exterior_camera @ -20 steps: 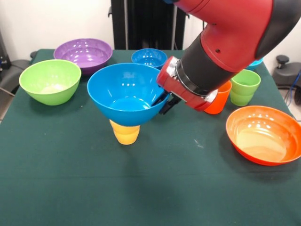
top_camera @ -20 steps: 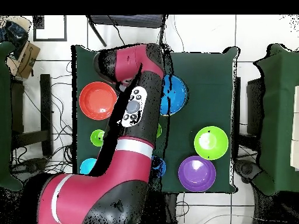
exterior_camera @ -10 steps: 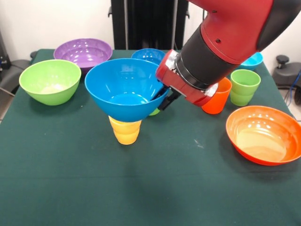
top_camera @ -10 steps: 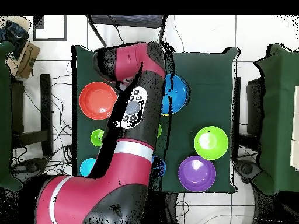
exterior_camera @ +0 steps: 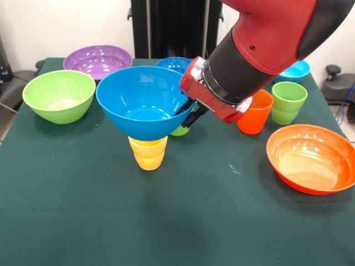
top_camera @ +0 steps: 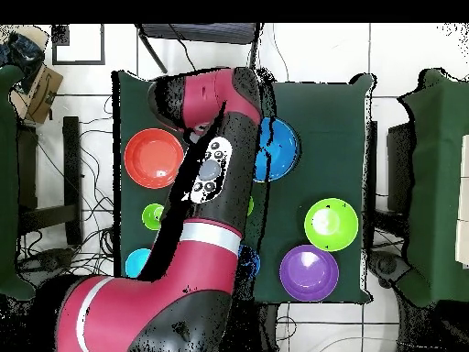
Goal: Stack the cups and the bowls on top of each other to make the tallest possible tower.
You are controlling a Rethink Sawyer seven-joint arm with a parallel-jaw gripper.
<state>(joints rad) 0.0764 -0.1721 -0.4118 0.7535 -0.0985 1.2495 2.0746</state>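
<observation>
One blue bowl (exterior_camera: 141, 100), its rim pinched by the tool (exterior_camera: 188, 115), sits above the yellow cup (exterior_camera: 147, 153).

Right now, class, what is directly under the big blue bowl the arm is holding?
A yellow cup stands under the blue bowl, gripped at its rim by the gripper. The bowl hides the cup's top, so contact is unclear.

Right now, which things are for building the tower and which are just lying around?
For the tower: big blue plastic bowl, pinched by the fingers, over the yellow plastic cup; purple plastic bowl; lime green plastic bowl; orange plastic bowl; orange plastic cup; green plastic cup.
Lying about: black chair; blue cable.
</observation>
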